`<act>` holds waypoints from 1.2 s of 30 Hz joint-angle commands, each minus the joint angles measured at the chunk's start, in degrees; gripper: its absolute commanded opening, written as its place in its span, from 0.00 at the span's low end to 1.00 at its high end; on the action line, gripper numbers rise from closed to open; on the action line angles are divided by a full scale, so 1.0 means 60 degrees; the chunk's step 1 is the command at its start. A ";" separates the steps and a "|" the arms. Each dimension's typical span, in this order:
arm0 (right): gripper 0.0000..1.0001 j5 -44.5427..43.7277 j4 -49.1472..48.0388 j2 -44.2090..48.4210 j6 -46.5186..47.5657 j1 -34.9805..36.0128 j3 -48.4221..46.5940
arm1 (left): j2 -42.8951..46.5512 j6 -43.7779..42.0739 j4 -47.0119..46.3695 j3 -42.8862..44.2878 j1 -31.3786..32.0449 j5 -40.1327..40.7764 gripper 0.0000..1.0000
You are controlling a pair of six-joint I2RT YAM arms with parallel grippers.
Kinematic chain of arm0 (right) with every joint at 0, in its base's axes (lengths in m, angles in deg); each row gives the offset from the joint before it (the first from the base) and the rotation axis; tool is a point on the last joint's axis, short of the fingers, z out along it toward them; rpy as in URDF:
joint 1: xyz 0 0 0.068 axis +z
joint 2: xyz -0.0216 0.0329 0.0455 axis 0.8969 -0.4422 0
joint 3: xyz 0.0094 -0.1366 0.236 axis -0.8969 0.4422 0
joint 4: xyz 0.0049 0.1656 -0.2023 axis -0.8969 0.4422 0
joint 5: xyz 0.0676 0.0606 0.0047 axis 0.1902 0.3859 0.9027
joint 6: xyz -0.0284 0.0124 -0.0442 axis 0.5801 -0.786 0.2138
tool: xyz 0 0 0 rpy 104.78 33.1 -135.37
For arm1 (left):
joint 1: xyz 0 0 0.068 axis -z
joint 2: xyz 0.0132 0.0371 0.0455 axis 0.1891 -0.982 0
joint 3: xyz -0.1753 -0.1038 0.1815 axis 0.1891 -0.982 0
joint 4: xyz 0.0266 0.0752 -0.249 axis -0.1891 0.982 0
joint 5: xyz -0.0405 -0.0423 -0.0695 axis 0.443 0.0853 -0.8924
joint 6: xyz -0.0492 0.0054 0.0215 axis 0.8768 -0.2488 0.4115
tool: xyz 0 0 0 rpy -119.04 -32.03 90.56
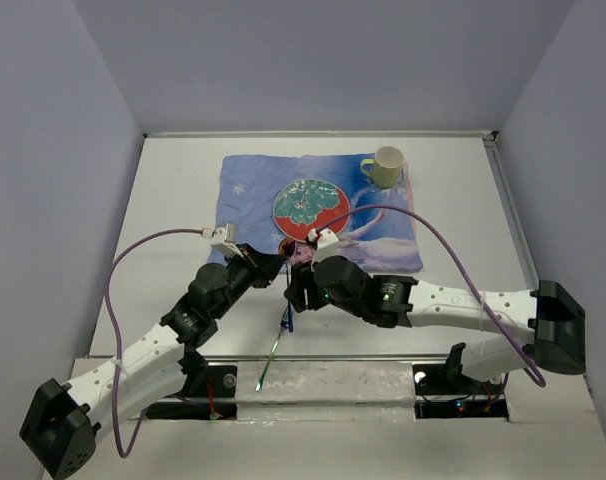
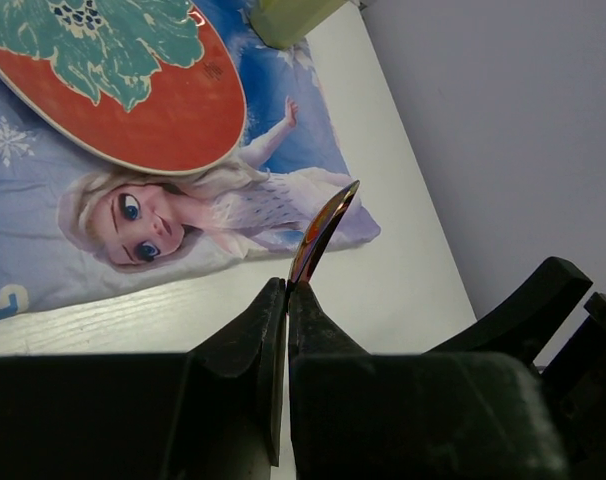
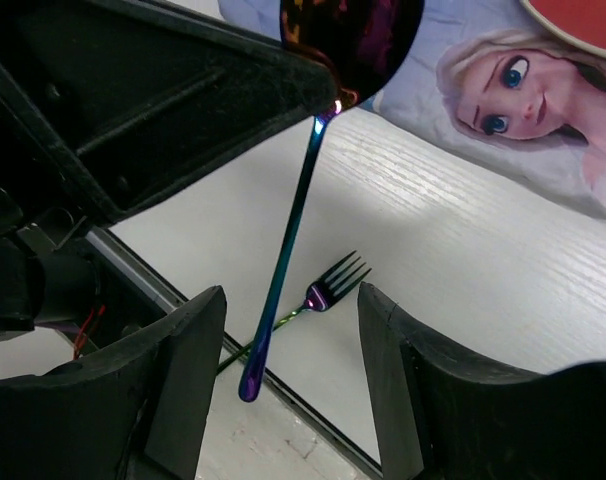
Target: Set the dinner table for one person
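My left gripper (image 2: 287, 292) is shut on the bowl of an iridescent purple-blue spoon (image 2: 323, 228) and holds it above the white dinner table (image 1: 173, 200). In the right wrist view the spoon (image 3: 291, 225) hangs handle-down from the left gripper's fingers (image 3: 143, 95). My right gripper (image 3: 291, 300) is open, with its jaws on either side of the hanging handle and not touching it. An iridescent fork (image 3: 333, 285) lies flat on the table below, near the front edge. In the top view both grippers meet at the mat's front edge, the left (image 1: 275, 266) and the right (image 1: 301, 288).
A blue princess-print cloth mat (image 1: 253, 185) lies at the back centre of the table. A red and green plate (image 1: 308, 205) sits on it. A pale yellow-green mug (image 1: 385, 167) stands at the mat's far right corner. The table's front edge (image 3: 313, 425) is close under the spoon tip.
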 commanded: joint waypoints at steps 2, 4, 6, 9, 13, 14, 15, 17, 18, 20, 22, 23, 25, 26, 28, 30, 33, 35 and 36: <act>0.58 0.0219 -0.1103 -0.0468 0.0252 0.0013 -0.0401 | 0.0251 0.0570 -0.1249 -0.0181 -0.0010 -0.0346 0.00; 0.51 0.0160 -0.1191 -0.0805 0.0194 -0.0075 -0.0503 | 0.0281 0.0702 -0.1454 -0.0240 -0.0010 -0.0421 0.00; 0.42 -0.0059 -0.1235 -0.0952 0.0106 -0.0075 -0.0621 | 0.0383 0.0848 -0.1513 -0.0313 -0.0010 -0.0743 0.00; 0.08 -0.0235 -0.1250 -0.0982 -0.0026 -0.0163 -0.0650 | 0.0676 0.0878 -0.1484 -0.0445 -0.0010 -0.0772 0.00; 0.00 -0.0310 -0.1235 -0.0806 -0.0202 -0.0499 -0.0446 | 0.0823 0.0703 -0.1046 -0.0475 -0.0010 -0.0568 0.00; 0.00 -0.0062 -0.1148 -0.0705 -0.0231 -0.0631 -0.0416 | 0.0910 0.0601 -0.0842 -0.0387 -0.0010 -0.0277 0.04; 0.00 -0.0016 -0.1060 -0.0660 -0.0231 -0.0937 -0.0329 | 0.0969 0.0324 -0.0245 -0.0299 -0.0010 -0.0071 0.34; 0.00 -0.0030 -0.0768 -0.0383 -0.0100 -0.1333 -0.0241 | 0.1232 0.0030 0.0445 -0.0051 -0.0010 0.0455 0.61; 0.00 0.0042 -0.0723 -0.0251 0.0104 -0.1901 -0.0153 | 0.1335 -0.0117 0.1073 0.0008 -0.0010 0.0618 0.74; 0.00 0.0423 -0.0504 -0.0104 0.0354 -0.2577 -0.0123 | 0.1628 -0.0162 0.1546 0.0038 -0.0010 0.0867 0.83; 0.00 0.0525 -0.0401 -0.0117 0.0778 -0.3514 -0.0152 | 0.1716 -0.0045 0.2059 -0.0049 -0.0010 0.0854 0.89; 0.00 0.0758 -0.0371 -0.0161 0.0910 -0.3837 -0.0181 | 0.1746 0.0013 0.2162 -0.0122 -0.0010 0.0810 0.90; 0.00 0.0891 -0.0356 -0.0380 0.1130 -0.4452 -0.0240 | 0.1746 0.0174 0.2353 -0.0386 -0.0010 0.0576 0.91; 0.00 0.1269 -0.0385 -0.0483 0.1378 -0.5035 -0.0342 | 0.1775 0.0320 0.2412 -0.0488 -0.0010 0.0416 0.91; 0.00 0.1375 -0.0371 -0.0964 0.1657 -0.5537 -0.0518 | 0.1804 0.0467 0.2601 -0.0722 0.0004 0.0298 0.91; 0.00 0.1885 -0.0371 -0.1419 0.2096 -0.6209 -0.0926 | 0.1819 0.0570 0.2777 -0.0898 0.0005 0.0195 0.92; 0.00 0.2252 -0.0357 -0.2386 0.2624 -0.6782 -0.1614 | 0.1819 0.0658 0.3172 -0.0958 0.0063 0.0326 0.93; 0.00 0.2561 -0.0284 -0.3058 0.2918 -0.7032 -0.1952 | 0.1732 0.0658 0.3422 -0.0885 0.0121 0.0458 0.93; 0.00 0.2693 -0.0254 -0.3265 0.3005 -0.7149 -0.2099 | 0.1702 0.0644 0.3553 -0.0783 0.0136 0.0516 0.92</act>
